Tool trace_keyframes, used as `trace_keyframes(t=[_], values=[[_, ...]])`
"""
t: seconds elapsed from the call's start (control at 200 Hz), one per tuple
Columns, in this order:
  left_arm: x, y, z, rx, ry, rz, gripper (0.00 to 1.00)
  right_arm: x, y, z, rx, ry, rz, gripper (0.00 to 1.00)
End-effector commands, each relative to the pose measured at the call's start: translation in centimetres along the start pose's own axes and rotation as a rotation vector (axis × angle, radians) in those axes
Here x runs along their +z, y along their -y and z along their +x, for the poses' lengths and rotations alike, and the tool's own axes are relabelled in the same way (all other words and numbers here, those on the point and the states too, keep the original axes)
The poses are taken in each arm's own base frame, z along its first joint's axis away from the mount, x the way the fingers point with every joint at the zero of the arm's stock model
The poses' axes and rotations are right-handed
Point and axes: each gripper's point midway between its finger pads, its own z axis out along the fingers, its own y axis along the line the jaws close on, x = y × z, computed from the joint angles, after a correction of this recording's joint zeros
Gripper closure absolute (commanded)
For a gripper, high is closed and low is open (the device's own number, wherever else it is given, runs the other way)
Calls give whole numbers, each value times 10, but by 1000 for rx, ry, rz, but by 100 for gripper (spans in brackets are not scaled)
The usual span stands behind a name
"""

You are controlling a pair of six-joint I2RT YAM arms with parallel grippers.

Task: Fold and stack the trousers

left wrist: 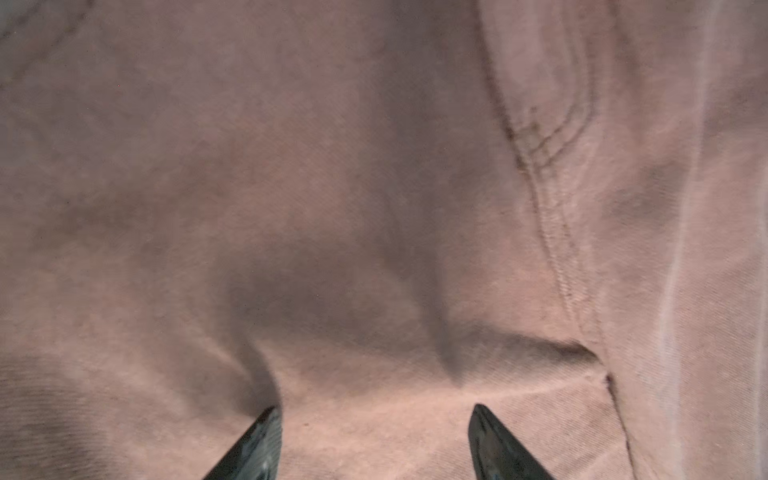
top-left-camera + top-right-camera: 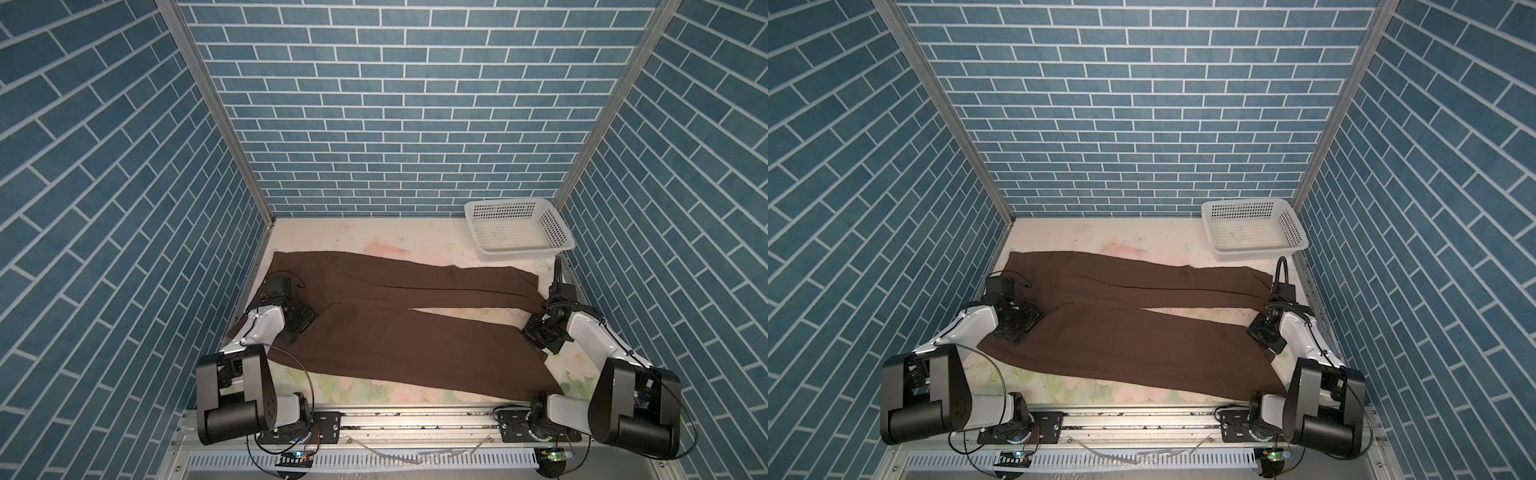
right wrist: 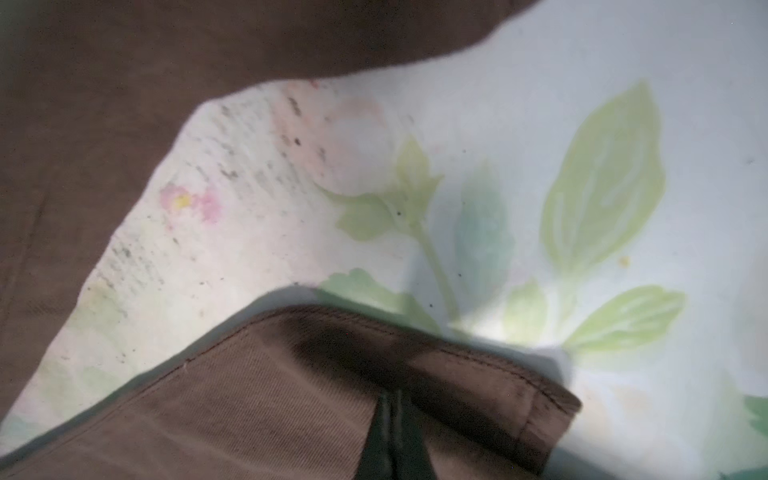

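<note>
On floral table (image 2: 374, 239) | trousers (image 2: 395, 340): matte brown twill | right gripper (image 3: 394, 409) pinching hem (image 3: 478, 365)

Matt brown twill-cloth trousers (image 2: 395, 332); white perforated plastic basket (image 2: 557, 232).

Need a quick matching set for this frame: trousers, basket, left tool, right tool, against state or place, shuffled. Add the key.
1. trousers
2. basket
3. left tool
4. right tool

A. shut on a leg hem
B. white, far right corner
C. open, tips on the waist-end fabric
D. brown, spread out left to right, unfolded

Pairs: 1-D, 2-B, 3-C, 4-A
</note>
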Motion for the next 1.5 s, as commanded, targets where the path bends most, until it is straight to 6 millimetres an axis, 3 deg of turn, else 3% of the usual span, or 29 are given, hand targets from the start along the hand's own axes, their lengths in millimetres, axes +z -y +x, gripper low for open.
trace_keyframes(t=[0.0, 0.185, 0.26, 0.335, 0.4, 0.47, 0.58, 0.615, 0.66, 0.75, 0.935, 1.09, 1.29, 1.405, 1.495], values=[[-1, -1, 0, -6, 3, -26, 27, -19, -12, 1, -109, 75, 69, 100], [1, 4, 6, 1, 0, -15, 27, -6, -40, 34, -219, 35, 75, 100], [2, 6, 9, 13, -5, -16, 27, 3, -40, 43, -236, -4, 100, 100], [3, 6, 10, 18, -9, -17, 27, 3, -35, 40, -241, 1, 134, 100], [3, 6, 11, 24, -10, -18, 27, -2, -31, 33, -266, 22, 164, 70], [4, 8, 12, 32, -9, -11, 26, -7, -21, 24, -273, 28, 218, 47], [12, 4, 21, 28, -34, -10, 25, -9, -6, 12, -240, 13, 237, 41], [14, 3, 24, 27, -43, -11, 25, -7, -3, 10, -219, 4, 220, 28], [16, 2, 25, 25, -48, -11, 25, -4, 2, 8, -188, -19, 199, 21], [19, 1, 28, 26, -56, -9, 25, 7, 6, 10, -172, -59, 178, 24], [20, 3, 29, 22, -60, -4, 25, 25, -28, 26, -157, -135, -21, 55], [19, 5, 27, 20, -57, -4, 25, 18, -54, 34, -248, -116, -53, 100], [20, 11, 24, 22, -58, -1, 24, -3, -86, 42, -426, -20, 14, 100], [23, 13, 25, 24, -65, 0, 25, 4, -92, 55, -497, -31, 56, 100], [25, 14, 25, 27, -69, -2, 25, 18, -92, 71, -511, -88, 53, 85]])
